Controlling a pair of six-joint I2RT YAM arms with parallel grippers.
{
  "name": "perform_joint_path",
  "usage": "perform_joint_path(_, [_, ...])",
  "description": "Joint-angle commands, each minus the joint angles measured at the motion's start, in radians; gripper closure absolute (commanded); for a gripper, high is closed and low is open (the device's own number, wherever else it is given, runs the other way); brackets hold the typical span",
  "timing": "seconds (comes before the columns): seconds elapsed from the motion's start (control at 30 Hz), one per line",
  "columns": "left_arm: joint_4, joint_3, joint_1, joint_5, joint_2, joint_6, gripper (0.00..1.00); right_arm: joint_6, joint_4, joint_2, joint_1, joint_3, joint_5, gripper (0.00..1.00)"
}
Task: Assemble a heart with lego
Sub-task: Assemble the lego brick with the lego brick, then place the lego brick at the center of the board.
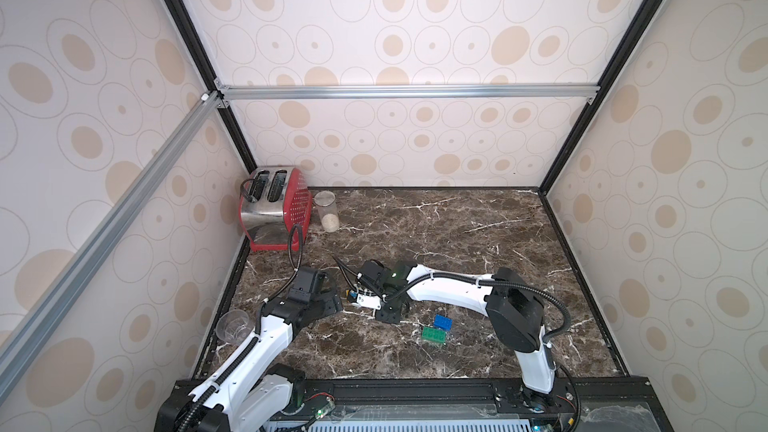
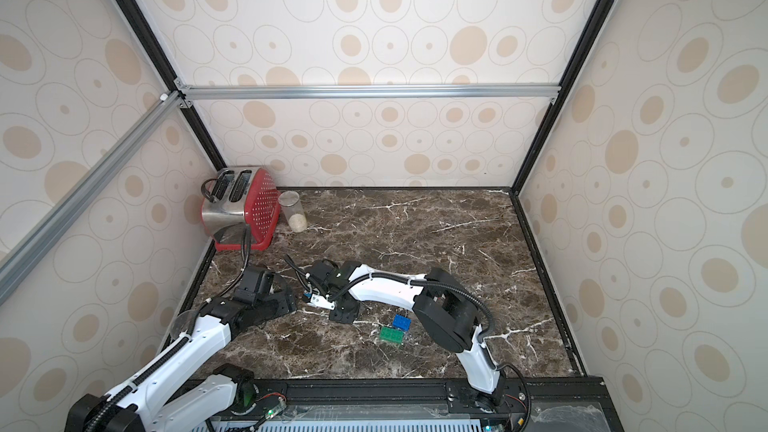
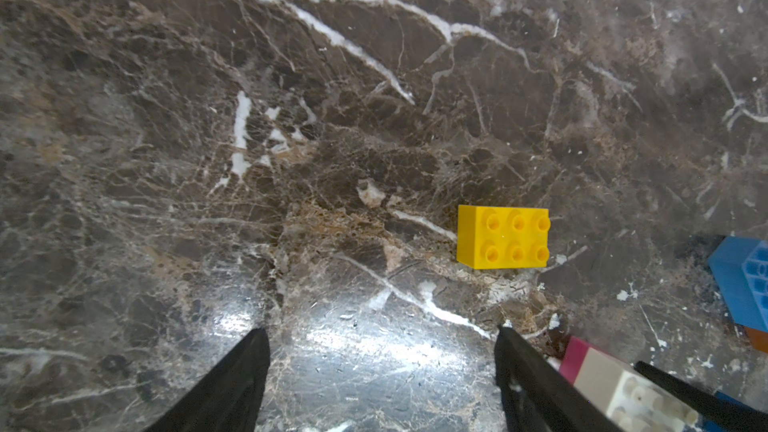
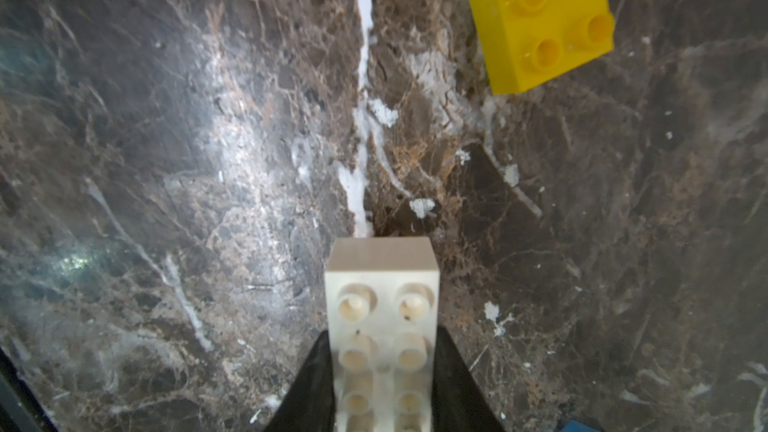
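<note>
My right gripper (image 4: 382,334) is shut on an oblong white lego brick (image 4: 382,309), held low over the marble just right of my left gripper (image 1: 337,303). In the left wrist view a pink piece (image 3: 575,356) sits at that white brick's end. A yellow six-stud brick (image 3: 503,236) lies on the marble a little ahead of the left gripper (image 3: 381,334), which is open with nothing between its fingers. A blue brick (image 3: 742,280) with an orange one (image 3: 758,338) shows at that view's edge. Another blue brick (image 1: 443,322) and a green brick (image 1: 433,335) lie together near the right arm. No heart is in view.
A red toaster (image 1: 276,209) and a glass jar (image 1: 326,211) stand at the back left corner. A clear plastic cup (image 1: 235,326) sits by the left wall beside the left arm. Patterned walls enclose the marble top (image 1: 457,234) on three sides.
</note>
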Motion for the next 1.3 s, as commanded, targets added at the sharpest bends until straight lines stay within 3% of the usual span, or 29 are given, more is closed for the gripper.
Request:
perform_joint_path(0.0, [-0.031,0.006,0.010,-0.001,-0.020,-0.017,0.15,-0.004,0.001,0.045,0.008,-0.014,-0.006,0.78])
perform_joint_path(0.37, [-0.078,0.036,0.010,-0.038,-0.058,-0.018,0.15,-0.012,-0.189,0.141,0.015,0.062,0.112,0.79])
perform_joint_path(0.57, [-0.081,0.044,0.011,-0.034,-0.055,-0.011,0.14,-0.006,-0.222,0.200,0.002,0.087,0.003,0.80])
perform_joint_path(0.73, [-0.083,0.041,0.012,-0.037,-0.060,-0.007,0.14,0.013,-0.194,0.107,-0.035,0.084,-0.083,0.82])
perform_joint_path(1.03, [-0.054,0.044,0.012,-0.010,-0.034,0.002,0.14,0.011,-0.250,0.013,-0.047,0.050,0.003,0.84])
perform_joint_path(1.27, [0.001,0.031,0.012,0.057,-0.010,0.009,0.14,0.007,-0.204,-0.023,-0.085,-0.029,-0.038,0.83])
